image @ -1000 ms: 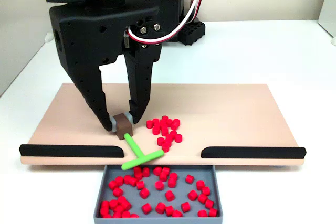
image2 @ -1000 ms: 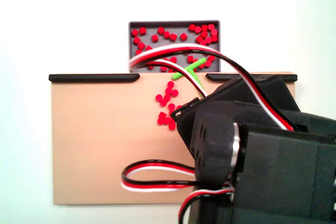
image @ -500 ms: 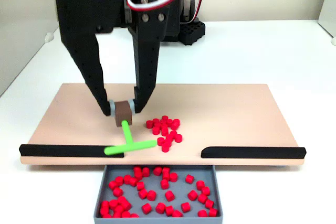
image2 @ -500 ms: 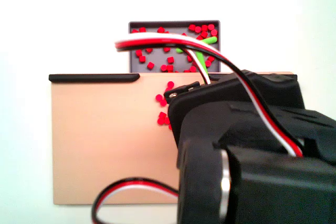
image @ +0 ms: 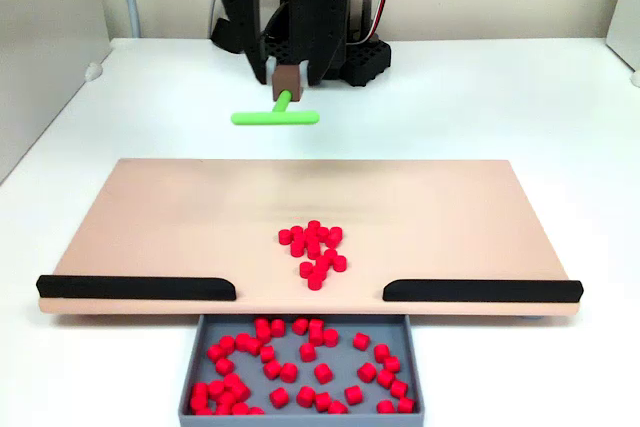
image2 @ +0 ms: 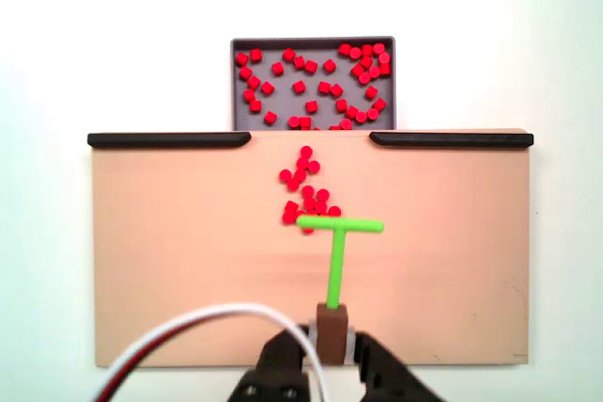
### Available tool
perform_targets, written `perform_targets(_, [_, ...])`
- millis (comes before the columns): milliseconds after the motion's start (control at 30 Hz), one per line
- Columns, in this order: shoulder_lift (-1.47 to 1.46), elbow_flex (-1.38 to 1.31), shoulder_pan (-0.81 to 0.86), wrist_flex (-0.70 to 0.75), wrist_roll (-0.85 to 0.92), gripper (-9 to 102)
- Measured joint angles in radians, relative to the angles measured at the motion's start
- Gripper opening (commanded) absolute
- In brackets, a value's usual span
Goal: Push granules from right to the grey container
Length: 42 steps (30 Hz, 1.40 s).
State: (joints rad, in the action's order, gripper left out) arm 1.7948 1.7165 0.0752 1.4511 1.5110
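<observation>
White tabletop stretches around the beige board [image: 150,217], which we take as our landmark. At its near edge in a fixed view, one black strip [image: 135,288] lies on the left and another black strip [image: 482,291] on the right, with a gap between them. Just behind that gap, a cluster of granules [image: 313,249] sits on the board, while more granules fill the grey container [image: 415,367] set against the board's edge below the gap. Above the board's far side, our gripper [image: 286,77] hangs with its fingers clamped on the brown block of the green T-shaped stick [image: 275,116], held clear of the board's surface.
</observation>
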Motion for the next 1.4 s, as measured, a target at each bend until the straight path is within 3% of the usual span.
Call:
perform_targets(300, [0.264, 0.279, -0.025, 0.0, -0.008, 0])
perform_targets(1400, [0.258, 0.281, -0.02, 0.0, 0.005, 0])
